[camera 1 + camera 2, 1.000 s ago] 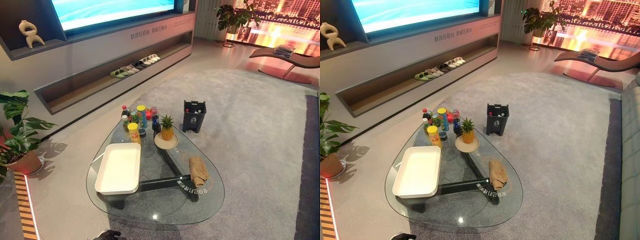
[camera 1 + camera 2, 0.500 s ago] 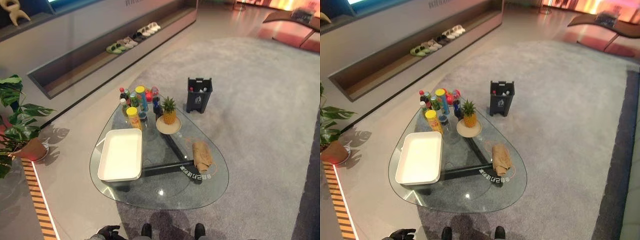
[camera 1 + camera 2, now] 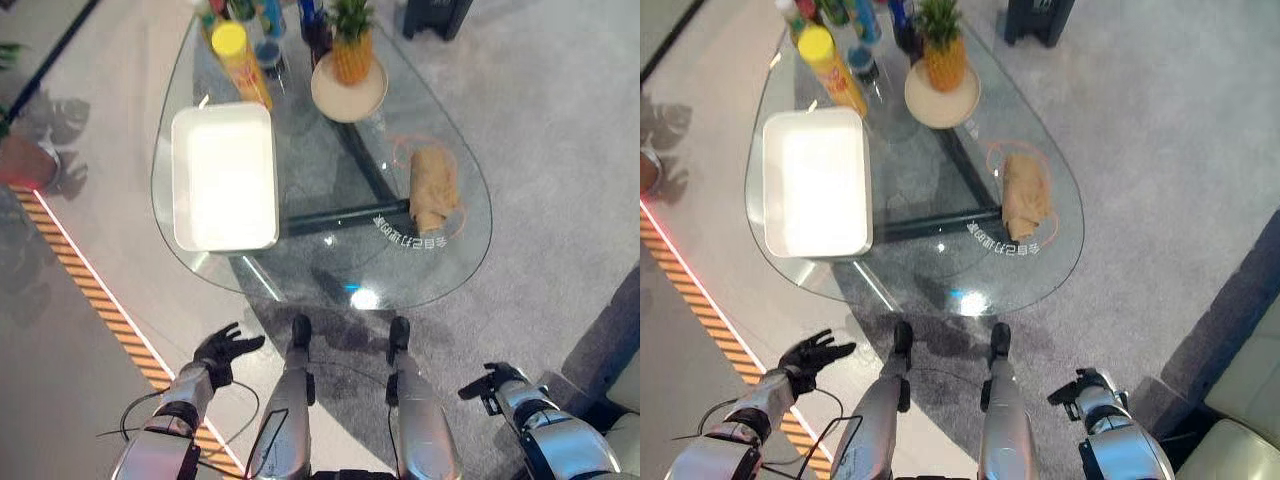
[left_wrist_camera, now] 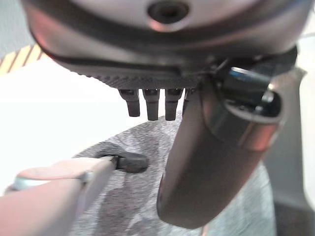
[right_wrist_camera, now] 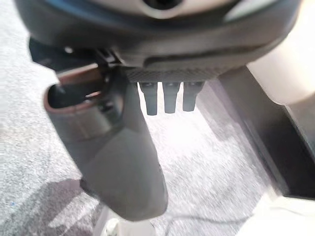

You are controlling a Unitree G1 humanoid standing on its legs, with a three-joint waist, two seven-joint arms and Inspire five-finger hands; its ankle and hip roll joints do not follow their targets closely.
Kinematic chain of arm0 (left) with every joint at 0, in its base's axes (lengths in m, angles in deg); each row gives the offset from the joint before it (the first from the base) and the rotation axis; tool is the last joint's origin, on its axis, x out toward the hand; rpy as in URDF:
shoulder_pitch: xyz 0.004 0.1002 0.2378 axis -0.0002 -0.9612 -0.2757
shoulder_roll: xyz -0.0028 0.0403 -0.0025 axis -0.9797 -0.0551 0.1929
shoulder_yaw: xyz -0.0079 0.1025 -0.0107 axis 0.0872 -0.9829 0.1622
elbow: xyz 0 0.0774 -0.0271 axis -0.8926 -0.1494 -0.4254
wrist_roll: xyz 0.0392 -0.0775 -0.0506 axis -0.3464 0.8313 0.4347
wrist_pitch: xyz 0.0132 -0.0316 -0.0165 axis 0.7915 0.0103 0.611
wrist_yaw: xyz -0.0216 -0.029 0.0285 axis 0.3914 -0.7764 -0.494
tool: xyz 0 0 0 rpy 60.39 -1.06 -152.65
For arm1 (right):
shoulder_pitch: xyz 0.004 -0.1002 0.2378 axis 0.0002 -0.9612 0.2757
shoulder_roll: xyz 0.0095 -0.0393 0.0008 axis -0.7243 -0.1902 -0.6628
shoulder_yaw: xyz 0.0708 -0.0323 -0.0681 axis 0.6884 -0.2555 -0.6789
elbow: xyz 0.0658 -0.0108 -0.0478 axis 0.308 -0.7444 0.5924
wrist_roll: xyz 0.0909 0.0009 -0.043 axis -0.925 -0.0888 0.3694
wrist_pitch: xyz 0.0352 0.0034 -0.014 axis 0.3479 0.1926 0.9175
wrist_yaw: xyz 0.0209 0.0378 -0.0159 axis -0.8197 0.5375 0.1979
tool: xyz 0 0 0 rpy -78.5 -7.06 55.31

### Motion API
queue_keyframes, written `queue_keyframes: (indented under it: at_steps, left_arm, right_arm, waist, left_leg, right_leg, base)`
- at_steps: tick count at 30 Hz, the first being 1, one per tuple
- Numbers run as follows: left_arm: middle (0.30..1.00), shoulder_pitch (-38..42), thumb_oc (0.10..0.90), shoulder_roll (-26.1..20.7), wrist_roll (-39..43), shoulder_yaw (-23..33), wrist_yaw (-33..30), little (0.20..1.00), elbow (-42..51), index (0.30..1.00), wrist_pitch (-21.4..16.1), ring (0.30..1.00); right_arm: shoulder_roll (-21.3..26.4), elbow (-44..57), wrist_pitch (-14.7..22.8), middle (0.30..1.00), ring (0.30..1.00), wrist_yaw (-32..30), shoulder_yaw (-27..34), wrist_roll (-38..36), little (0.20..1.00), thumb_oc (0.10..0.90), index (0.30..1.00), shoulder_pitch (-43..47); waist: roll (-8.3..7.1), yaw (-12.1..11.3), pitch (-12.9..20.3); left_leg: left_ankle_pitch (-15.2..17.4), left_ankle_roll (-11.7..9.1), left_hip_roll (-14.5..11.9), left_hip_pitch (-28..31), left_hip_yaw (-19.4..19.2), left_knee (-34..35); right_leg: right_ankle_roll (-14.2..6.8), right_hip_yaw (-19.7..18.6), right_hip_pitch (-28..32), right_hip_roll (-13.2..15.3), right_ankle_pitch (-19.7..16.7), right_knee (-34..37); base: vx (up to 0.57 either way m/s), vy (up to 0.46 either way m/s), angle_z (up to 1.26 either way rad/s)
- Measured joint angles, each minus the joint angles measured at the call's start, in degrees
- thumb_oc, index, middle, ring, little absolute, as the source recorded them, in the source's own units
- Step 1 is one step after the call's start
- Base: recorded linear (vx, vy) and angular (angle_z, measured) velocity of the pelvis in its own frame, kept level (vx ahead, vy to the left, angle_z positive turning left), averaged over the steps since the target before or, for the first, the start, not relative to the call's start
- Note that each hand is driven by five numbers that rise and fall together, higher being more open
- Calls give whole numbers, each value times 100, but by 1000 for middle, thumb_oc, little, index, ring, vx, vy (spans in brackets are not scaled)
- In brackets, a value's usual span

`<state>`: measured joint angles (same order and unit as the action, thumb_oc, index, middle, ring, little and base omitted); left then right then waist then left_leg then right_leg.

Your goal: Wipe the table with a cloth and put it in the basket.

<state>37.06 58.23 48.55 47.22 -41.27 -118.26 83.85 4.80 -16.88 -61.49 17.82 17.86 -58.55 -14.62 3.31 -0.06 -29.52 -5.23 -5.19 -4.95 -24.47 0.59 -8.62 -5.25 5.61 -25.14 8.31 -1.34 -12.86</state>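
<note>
Cloth (image 3: 433, 187) lies rolled on the glass table (image 3: 330, 270), well ahead of our right hand (image 3: 492, 385) and a little toward our left, its long axis running away from us. Our right hand, fingers relaxed and holding nothing, is nearer than our left hand (image 3: 226, 348), which hangs spread. We judge the white basket (image 3: 225, 175) sits ahead of the left. Writing by the cloth we leave unread.
</note>
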Motion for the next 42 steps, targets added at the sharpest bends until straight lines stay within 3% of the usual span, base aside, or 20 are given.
queue_keyframes:
  at_steps: [3, 9, 16, 27, 33, 36, 42]
  left_arm:
    - [900, 77, 800, -76, 265, 0, -71, 900, 133, 900, -90, 900]
    - [900, 154, 800, -132, 256, -14, -239, 900, 122, 900, -105, 900]
    - [900, 188, 800, -140, 256, -14, -237, 900, 106, 900, -85, 900]
    - [900, 200, 800, -159, 266, -13, -242, 900, 217, 900, -125, 900]
    - [900, 202, 800, -185, 294, -13, -242, 900, 241, 900, -235, 900]
    - [900, 202, 800, -205, 307, -13, -242, 900, 259, 900, -236, 900]
    - [900, 195, 800, -199, 326, -21, -263, 900, 334, 900, -239, 900]
  right_arm:
    - [22, 353, 153, 900, 900, -378, 4, -48, 900, 800, 900, 39]
    - [39, 410, 187, 900, 900, -512, 1, -117, 900, 800, 900, 249]
    - [90, 401, 260, 900, 900, -531, 1, -172, 900, 800, 900, 266]
    - [145, 421, 739, 900, 900, -733, 18, -629, 900, 800, 900, 458]
    - [245, 483, 1111, 900, 900, -812, 161, -1582, 900, 800, 900, 571]
    - [292, 628, 1354, 900, 900, -809, 451, -2394, 900, 800, 900, 667]
    - [303, 1391, 1844, 900, 900, -1041, 795, -3675, 900, 800, 900, 878]
  waist:
    - [-55, -36, -42]
    - [-92, -80, -69]
    - [-137, -44, -101]
    - [-132, -1, -122]
    - [-123, -15, -132]
    - [-122, -14, -133]
    - [-115, -1, -136]
  left_leg:
    - [141, -34, 54, -446, 56, -464]
    - [427, -105, 15, -1205, 180, -1279]
    - [495, -149, -68, -1662, 306, -1666]
    - [499, -156, -71, -2086, 340, -1831]
    - [504, -161, -53, -2118, 339, -1861]
    - [514, -172, -46, -2150, 339, -1894]
    - [554, -206, -46, -2173, 349, -1946]
  right_leg:
    - [81, -58, -597, 79, 374, -801]
    - [189, -142, -1440, 33, 710, -1770]
    - [289, -117, -1904, -61, 792, -2220]
    - [313, -131, -2345, -77, 811, -2420]
    - [313, -143, -2373, -67, 835, -2434]
    - [320, -147, -2424, -57, 867, -2502]
    - [330, -151, -2448, -61, 888, -2547]
  base:
    - [-67, -17, 7]
    - [-18, -20, 0]
    - [-4, -12, -1]
    - [0, 0, 0]
    - [0, 0, 0]
    - [0, 0, 0]
    - [-3, 6, 0]
